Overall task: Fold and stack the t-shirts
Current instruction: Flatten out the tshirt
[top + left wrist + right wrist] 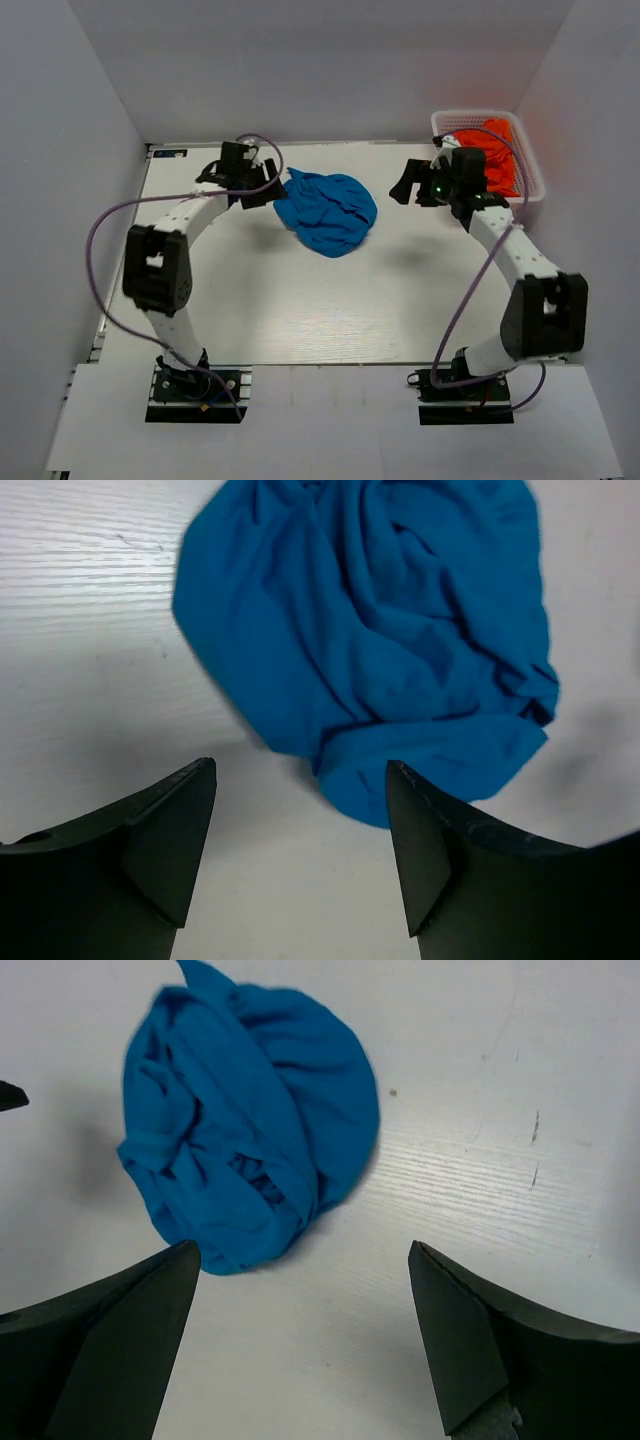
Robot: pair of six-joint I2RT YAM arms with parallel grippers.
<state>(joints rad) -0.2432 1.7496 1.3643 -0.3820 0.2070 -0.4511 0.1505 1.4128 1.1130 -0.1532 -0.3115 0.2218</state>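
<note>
A bright blue t-shirt (328,211) lies crumpled in a heap on the white table, toward the back middle. It also shows in the left wrist view (375,630) and the right wrist view (240,1120). Orange-red t-shirts (492,150) are piled in a white mesh basket (530,190) at the back right. My left gripper (268,190) is open and empty, just left of the blue heap, over bare table (300,780). My right gripper (405,187) is open and empty, to the right of the heap, over bare table (305,1260).
Grey walls close in the table at the back and both sides. A purple cable loops from each arm (100,240). The table's front half (320,310) holds nothing but the arm bases at the near edge.
</note>
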